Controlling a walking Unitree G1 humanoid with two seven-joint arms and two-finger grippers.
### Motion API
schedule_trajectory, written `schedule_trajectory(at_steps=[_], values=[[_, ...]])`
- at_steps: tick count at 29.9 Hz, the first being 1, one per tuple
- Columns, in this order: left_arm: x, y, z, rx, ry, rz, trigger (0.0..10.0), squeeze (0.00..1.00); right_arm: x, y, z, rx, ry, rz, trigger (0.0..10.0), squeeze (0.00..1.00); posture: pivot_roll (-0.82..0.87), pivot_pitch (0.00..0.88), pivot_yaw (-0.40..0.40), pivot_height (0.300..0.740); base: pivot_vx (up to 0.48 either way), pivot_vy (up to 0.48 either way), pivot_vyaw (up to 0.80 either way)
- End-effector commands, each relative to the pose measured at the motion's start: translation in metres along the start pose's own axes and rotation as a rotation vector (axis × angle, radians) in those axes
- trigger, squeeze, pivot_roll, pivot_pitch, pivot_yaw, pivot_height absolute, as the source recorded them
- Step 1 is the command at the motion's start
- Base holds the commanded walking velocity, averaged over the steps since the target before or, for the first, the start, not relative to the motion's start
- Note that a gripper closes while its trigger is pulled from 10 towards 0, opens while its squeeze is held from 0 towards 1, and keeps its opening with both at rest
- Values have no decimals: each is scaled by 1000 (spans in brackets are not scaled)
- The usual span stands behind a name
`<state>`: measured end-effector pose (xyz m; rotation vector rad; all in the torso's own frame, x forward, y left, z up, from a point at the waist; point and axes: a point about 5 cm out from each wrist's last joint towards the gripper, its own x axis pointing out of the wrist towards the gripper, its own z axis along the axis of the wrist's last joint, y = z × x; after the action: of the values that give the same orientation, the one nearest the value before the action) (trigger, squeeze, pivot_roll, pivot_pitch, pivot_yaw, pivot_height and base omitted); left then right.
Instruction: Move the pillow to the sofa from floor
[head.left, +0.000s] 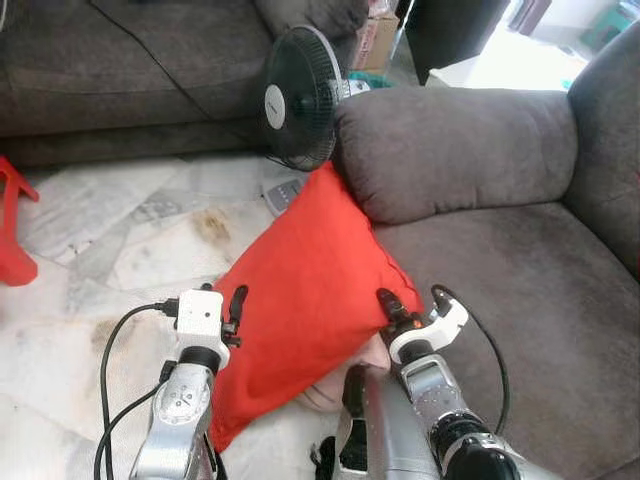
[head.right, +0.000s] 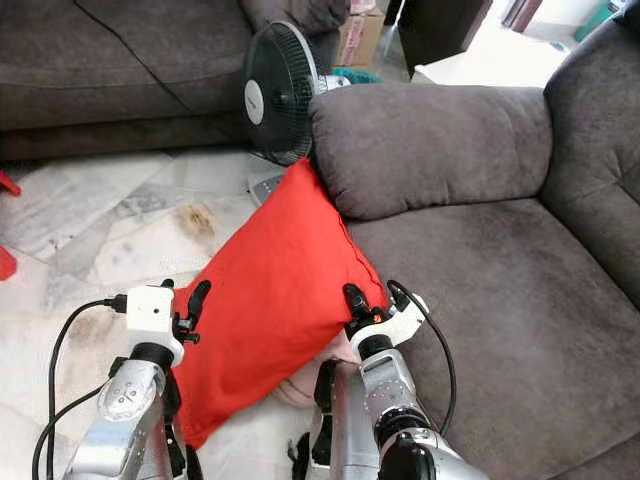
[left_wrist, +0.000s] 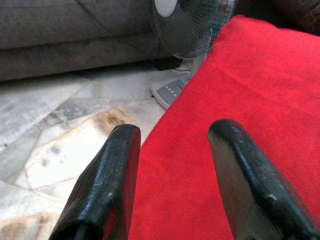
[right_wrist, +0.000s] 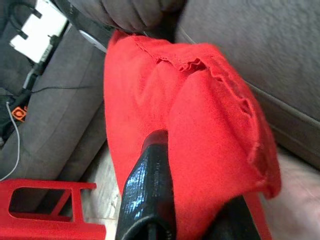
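Mid-frame in the head views, we have the red pillow (head.left: 300, 300) off the tile floor (head.left: 120, 230) for the most part, tilted up w/ its top corner free beside the front end of the sofa armrest (head.left: 450, 150) and its right edge against the front of the seat cushion (head.left: 520, 300). Its lower corner hangs at bottom centre, near our own body; whether it touches the floor we can't tell.

Our left end effector (head.left: 236, 305), lower left of the frame, sits at the pillow's left edge; in the left wrist view its two black fingers (left_wrist: 107, 185) are spread wide, one over tile, one over red cloth, gripping nothing. Our right end effector (head.left: 385, 300), lower centre-right, is at the pillow's right corner; in the right wrist view one finger (right_wrist: 150, 185) presses into the fabric and red cloth bulges over where the other lies, so we read it as clenched on the pillow.

Progress, as we judge it: lift begun, placement not done. Still to do: swing the pillow right and up, onto the seat.

The pillow looks soft, plain red, creased near the grip, w/ a stitched seam at the corner. A black fan (head.left: 300, 100) stands just behind it, upper centre, close enough to get knocked.
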<state>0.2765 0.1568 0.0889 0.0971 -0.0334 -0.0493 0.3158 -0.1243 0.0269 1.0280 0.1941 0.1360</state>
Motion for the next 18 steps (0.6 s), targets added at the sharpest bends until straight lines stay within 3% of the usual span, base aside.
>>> schedule_trajectory(at_steps=[1, 8, 9, 10, 18], values=[[1, -2, -3, -2, 8, -19, 10000, 0, -1, -4, 7, -35, -26, -13, 0, 0, 188, 56, -159, 514, 0, 0, 0], [8, 1, -5, 6, 14, -35, 10000, 0, -3, -5, 10, -53, -42, 0, 0, 0, 166, 14, -126, 514, 0, 0, 0], [12, 1, -4, 5, 13, -40, 10000, 0, -4, -4, 11, -122, -40, 17, 0, 0, 163, 1, -117, 514, 0, 0, 0], [13, 1, -4, 5, 13, -42, 10000, 0, -4, -3, 11, -143, -39, 29, 10000, 0, 157, 0, -108, 514, 0, 0, 0], [19, -2, -4, 6, 7, -73, 10000, 0, -12, -7, 18, -294, -73, 42, 10000, 0, 130, 0, -80, 514, 0, 0, 0]])
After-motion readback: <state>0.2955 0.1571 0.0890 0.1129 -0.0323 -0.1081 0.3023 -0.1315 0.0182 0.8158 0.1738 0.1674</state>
